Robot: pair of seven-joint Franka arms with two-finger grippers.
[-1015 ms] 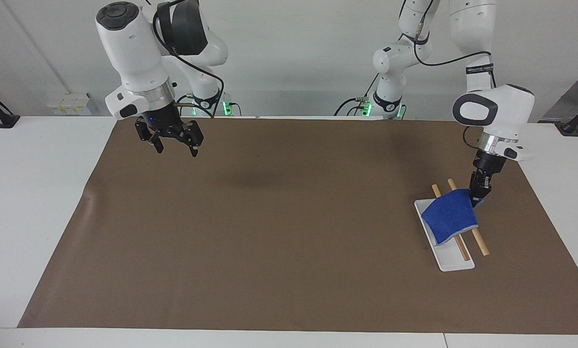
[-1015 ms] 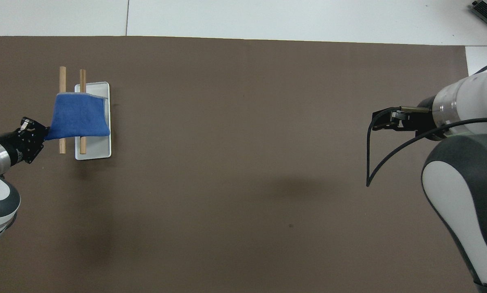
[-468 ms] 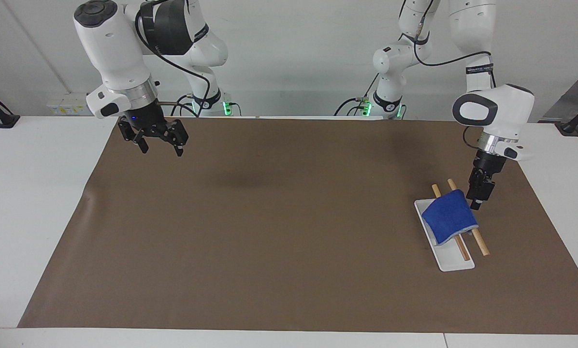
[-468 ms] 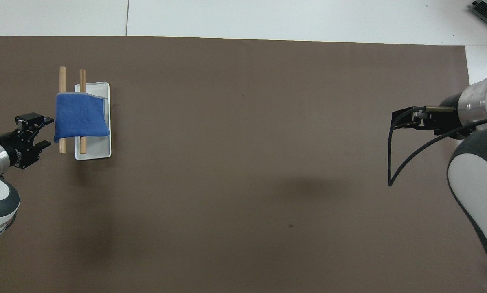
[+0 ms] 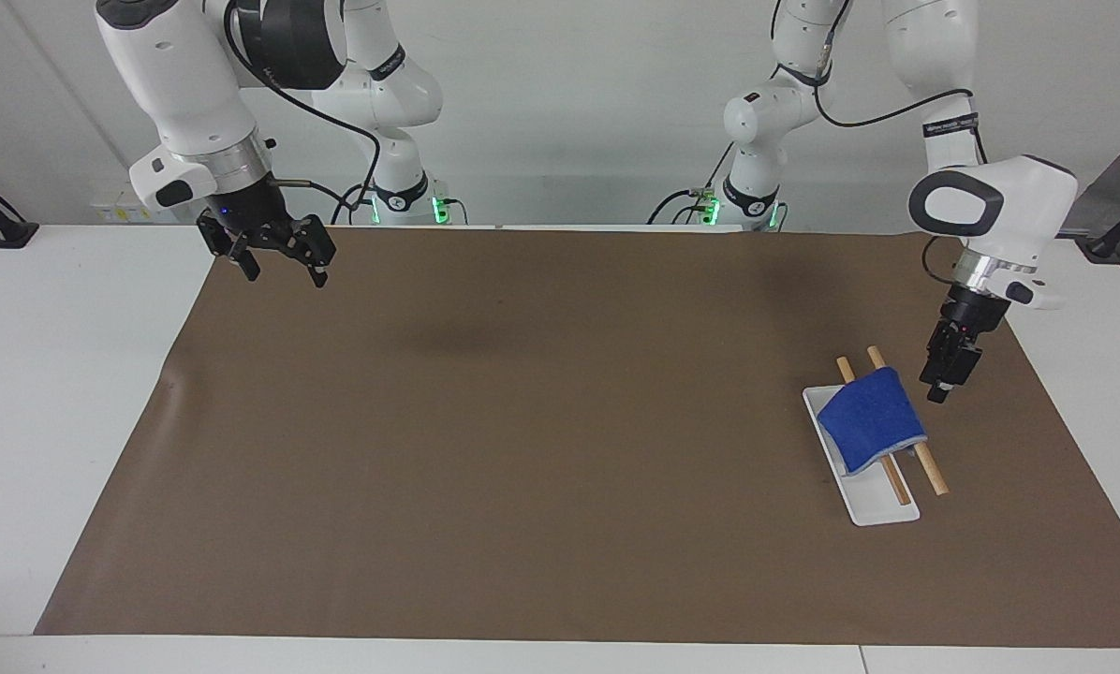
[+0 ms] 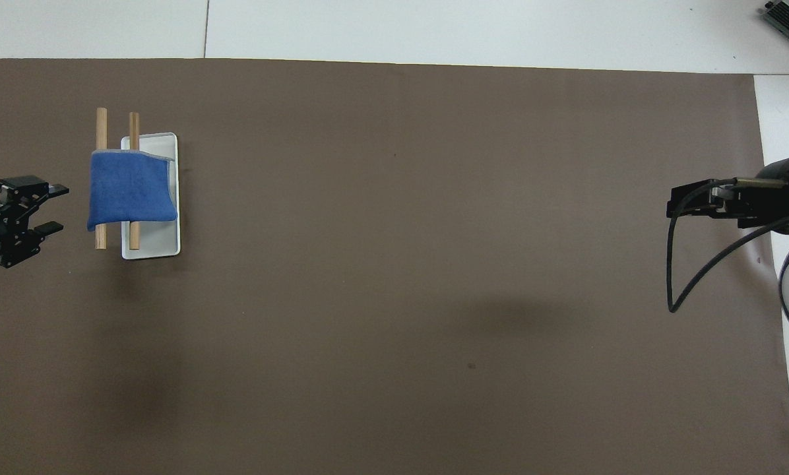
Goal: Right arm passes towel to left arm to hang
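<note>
At the left arm's end of the bench, the left tool [image 5: 939, 388] hangs from a bent wrist, pointing steeply down, over the brown mat [image 5: 523, 421] just beside the towel [image 5: 871, 418]. Its fingers are spread and pinch nothing, with a clear gap of bare mat between them and the cloth. The blue towel is draped over two wooden rods [image 5: 925, 465], one lying along a white tray [image 5: 874, 510] and the other on the mat beside it; the rod ends stick out past the cloth toward the robots and away from them, and one edge of the towel reaches the tray's rim.

The right tool [image 5: 274, 262] is raised over the mat at the right arm's end of the bench. Its fingers also stand spread, holding nothing, and a black cable [image 6: 688, 264] loops down from the wrist.

Between the two tools the mat is open, a wide stretch running the length of the bench. White bench [image 5: 64, 393] shows around the mat on every side.
</note>
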